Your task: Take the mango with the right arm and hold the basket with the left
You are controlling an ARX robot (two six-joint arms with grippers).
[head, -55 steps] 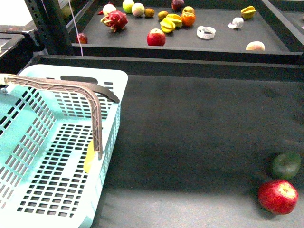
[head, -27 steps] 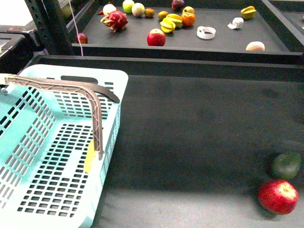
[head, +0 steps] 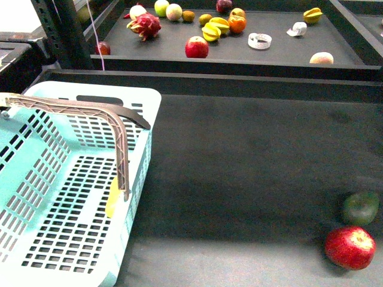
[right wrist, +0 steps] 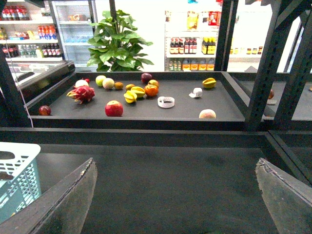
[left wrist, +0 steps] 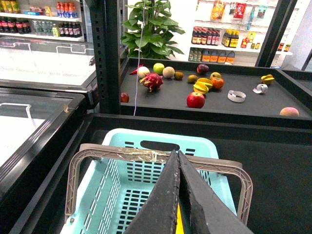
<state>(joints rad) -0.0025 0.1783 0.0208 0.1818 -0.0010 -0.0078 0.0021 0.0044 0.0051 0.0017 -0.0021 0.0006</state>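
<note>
Left claw (left wrist: 176, 157) pressed shut over basket (head: 143, 98) handle, gripping nothing; right claw (right wrist: 175, 195) spread wide, empty; mango (head: 112, 197) likely that yellow patch inside basket, unsure, so unheld basket may slide, or the right claw may grab the apple (head: 350, 247).

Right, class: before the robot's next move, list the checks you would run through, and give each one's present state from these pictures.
1. Right hand open: ok, its fingers are spread wide.
2. Left hand holding the pale aqua slotted plastic basket: not ok, its fingers are shut together with nothing between them.
3. Brown-grey swing handle raised and reachable: ok.
4. Mango located: cannot tell; only a round red apple and a dark green oval fruit lie near.
5. Basket upright: ok.
</note>
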